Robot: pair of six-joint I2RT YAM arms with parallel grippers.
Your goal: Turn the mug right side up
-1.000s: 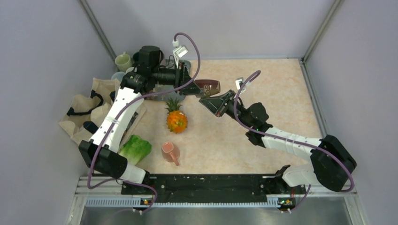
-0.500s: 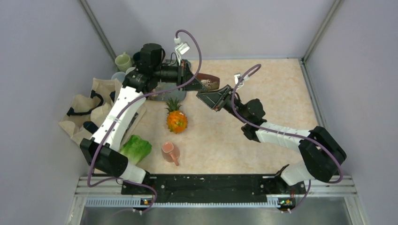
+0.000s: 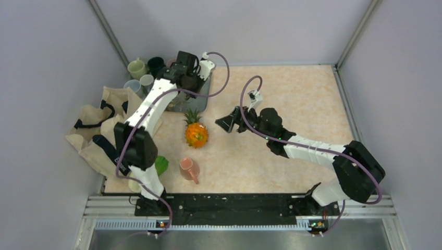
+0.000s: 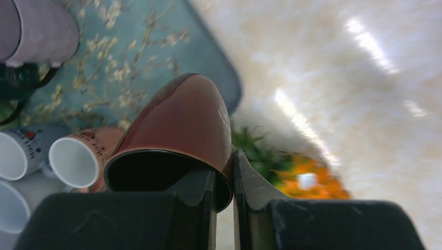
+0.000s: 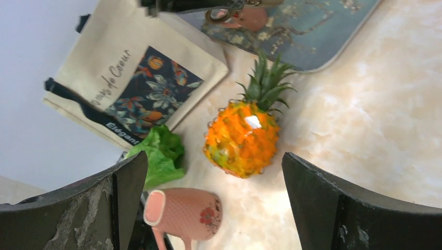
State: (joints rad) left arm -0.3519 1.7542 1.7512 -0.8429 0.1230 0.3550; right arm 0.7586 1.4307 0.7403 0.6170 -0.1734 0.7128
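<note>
You've got a pineapple (image 3: 196, 133) mid-table (image 3: 302, 88), its crown pointing at a teal blossom-print mat (image 5: 312, 36) just behind it. A pink mug (image 3: 188, 169) stands upside down nearer the front edge, with a lettuce (image 5: 161, 156) just to its left. On your left there's a cream tote bag (image 3: 96, 122) with a floral panel standing upright. In the far left corner you see a pale green mug (image 3: 137, 68), a dark mug (image 3: 155, 64) and grey mugs (image 3: 139, 83) clustered together, plus a terracotta mug (image 4: 78, 159) on the mat.
</note>
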